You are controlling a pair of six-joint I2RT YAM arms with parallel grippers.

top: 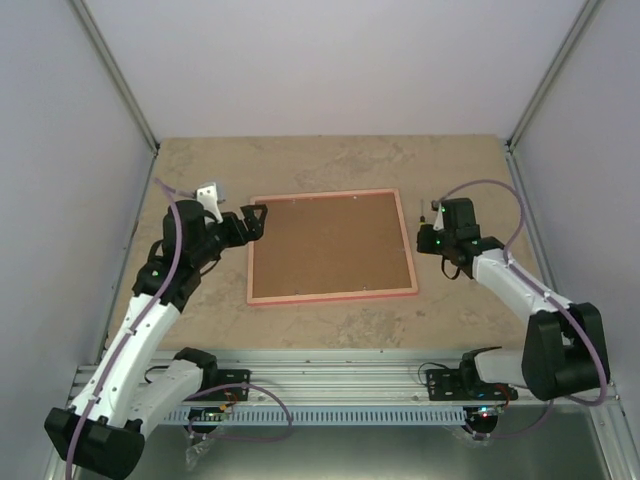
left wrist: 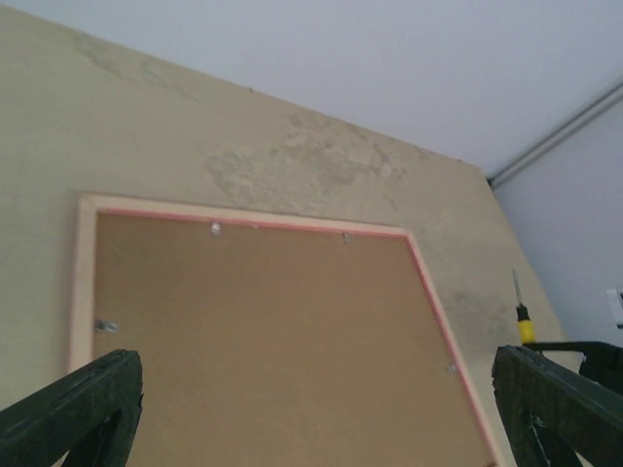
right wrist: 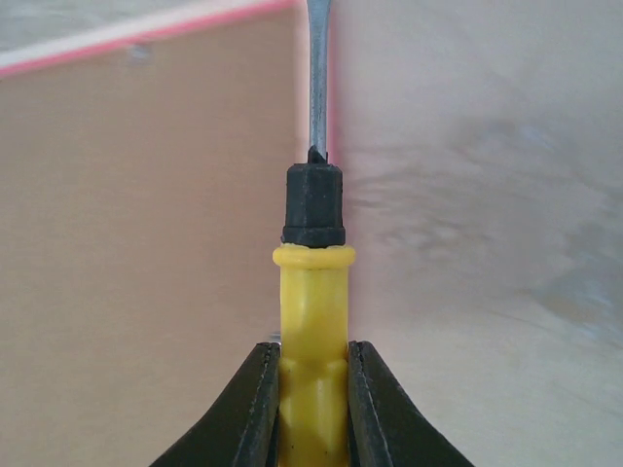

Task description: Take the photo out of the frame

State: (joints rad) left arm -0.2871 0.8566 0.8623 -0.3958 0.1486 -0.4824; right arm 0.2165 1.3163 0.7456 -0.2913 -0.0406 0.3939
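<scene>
The pink frame (top: 332,293) lies face down at the table's middle, its brown backing board (top: 330,244) up. The photo is hidden under the board. My left gripper (top: 255,222) is open and empty at the frame's far left corner. In the left wrist view (left wrist: 316,381) its fingers (left wrist: 83,404) stand wide apart over the board (left wrist: 263,331), and small metal tabs (left wrist: 215,229) show along the frame's inner edge. My right gripper (top: 430,230) is shut on a yellow-handled screwdriver (right wrist: 311,292), with the shaft (right wrist: 317,68) pointing along the frame's right edge (right wrist: 146,34).
The screwdriver also shows in the left wrist view (left wrist: 524,319), just beyond the frame's right side. Grey walls enclose the beige table (top: 330,165) on three sides. A metal rail (top: 330,375) runs along the near edge between the arm bases.
</scene>
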